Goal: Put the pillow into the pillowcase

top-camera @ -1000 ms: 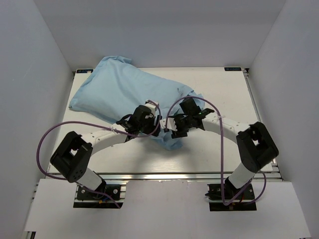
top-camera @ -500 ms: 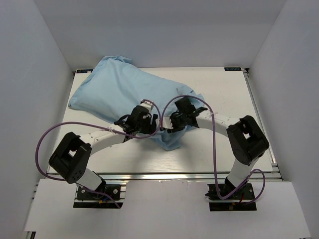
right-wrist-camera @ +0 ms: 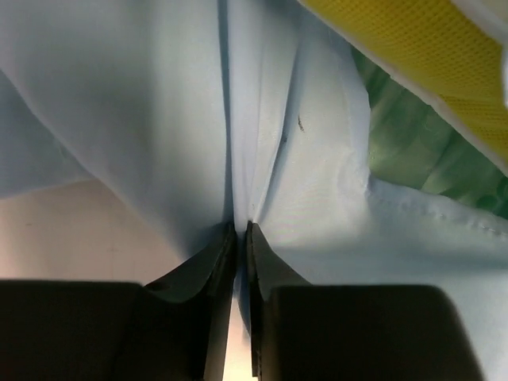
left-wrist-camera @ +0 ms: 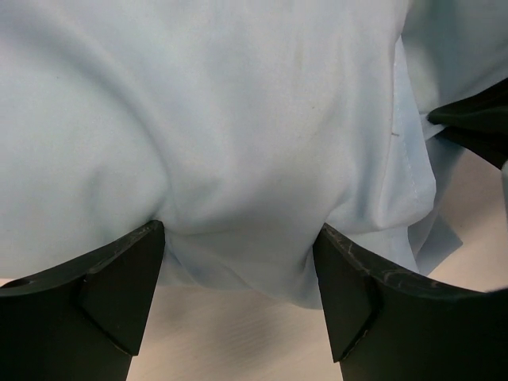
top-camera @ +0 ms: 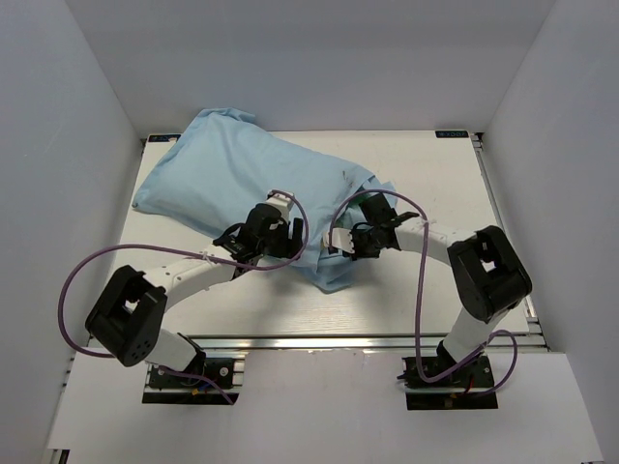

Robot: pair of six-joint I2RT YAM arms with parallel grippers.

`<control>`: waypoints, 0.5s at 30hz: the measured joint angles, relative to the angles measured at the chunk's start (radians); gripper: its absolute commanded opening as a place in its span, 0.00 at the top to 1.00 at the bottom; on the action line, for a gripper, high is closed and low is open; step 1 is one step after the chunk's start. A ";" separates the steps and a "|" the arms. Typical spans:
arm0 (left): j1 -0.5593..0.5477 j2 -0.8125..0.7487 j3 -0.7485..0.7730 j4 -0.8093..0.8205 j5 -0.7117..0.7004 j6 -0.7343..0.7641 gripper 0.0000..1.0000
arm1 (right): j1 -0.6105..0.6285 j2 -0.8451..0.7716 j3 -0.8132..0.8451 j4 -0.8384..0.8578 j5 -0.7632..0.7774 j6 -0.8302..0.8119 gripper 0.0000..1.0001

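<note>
The light blue pillowcase (top-camera: pixel 218 179) lies bulging across the table's back left, and its loose open end (top-camera: pixel 334 271) trails toward the middle. The pillow is almost wholly hidden inside. Only its yellow band (right-wrist-camera: pixel 413 55) and green face show in the right wrist view. My right gripper (top-camera: pixel 338 246) (right-wrist-camera: pixel 240 230) is shut on a fold of pillowcase fabric near that opening. My left gripper (top-camera: pixel 276 232) (left-wrist-camera: pixel 238 270) is open. Its fingers (left-wrist-camera: pixel 119 294) straddle a bulge of the pillowcase (left-wrist-camera: pixel 238 159) at its near edge, above the table.
White walls box in the table (top-camera: pixel 426 174) on the left, back and right. Purple cables (top-camera: pixel 77 280) loop off both arms. The right arm's elbow (top-camera: pixel 488 275) stands high at the right. A tip of the right gripper shows in the left wrist view's upper right.
My right gripper has closed onto a fold of the pillowcase near its opening. My left gripper has stayed open and drifted slightly left and back over the fabric.
</note>
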 measured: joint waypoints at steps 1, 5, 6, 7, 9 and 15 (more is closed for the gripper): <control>0.002 0.000 -0.002 0.003 0.003 -0.002 0.16 | -0.002 -0.005 -0.004 -0.001 -0.002 0.006 0.87; 0.005 0.000 -0.007 0.011 0.015 -0.011 0.16 | 0.000 -0.072 -0.013 -0.026 -0.026 0.034 0.97; 0.005 0.000 -0.007 0.013 0.017 -0.012 0.16 | 0.000 -0.097 -0.013 -0.029 -0.037 0.041 0.99; 0.005 0.001 -0.007 0.015 0.019 -0.013 0.16 | 0.001 -0.122 -0.014 -0.036 -0.048 0.050 1.00; 0.005 0.004 -0.007 0.018 0.022 -0.015 0.16 | 0.001 -0.172 -0.014 -0.045 -0.073 0.065 1.00; 0.006 0.027 -0.003 0.038 0.048 -0.025 0.16 | 0.002 -0.294 -0.013 -0.081 -0.180 0.112 1.00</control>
